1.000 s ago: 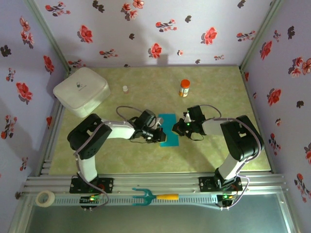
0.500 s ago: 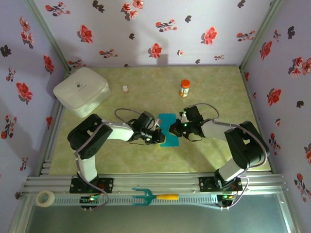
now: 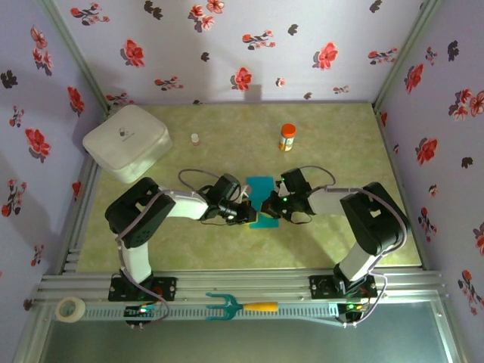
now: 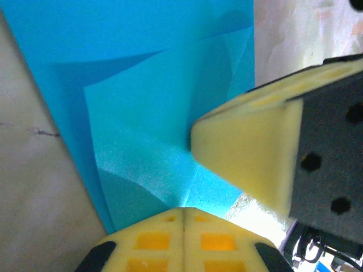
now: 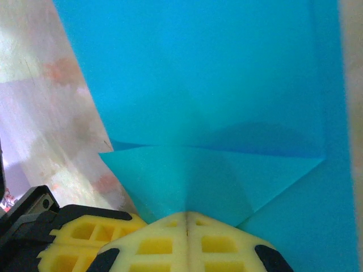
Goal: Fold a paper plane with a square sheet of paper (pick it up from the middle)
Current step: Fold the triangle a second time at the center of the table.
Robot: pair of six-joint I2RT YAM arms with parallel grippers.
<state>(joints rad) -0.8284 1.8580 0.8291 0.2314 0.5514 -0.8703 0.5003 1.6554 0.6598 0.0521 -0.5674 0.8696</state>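
The table (image 3: 227, 242) bears the paper (image 3: 261, 185) near its middle. The box (image 3: 126, 141) sits well to the paper's left and behind it. The left gripper (image 4: 183, 211), jaws closed, pinches the paper's left side. The right gripper (image 5: 187, 214), also closed, pinches its right side, and creases run out from both tips. A bottle (image 3: 287, 138) stands behind the paper.

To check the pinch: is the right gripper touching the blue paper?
Touching. In the right wrist view the square sheet of paper creases straight into the shut right gripper, with no gap.
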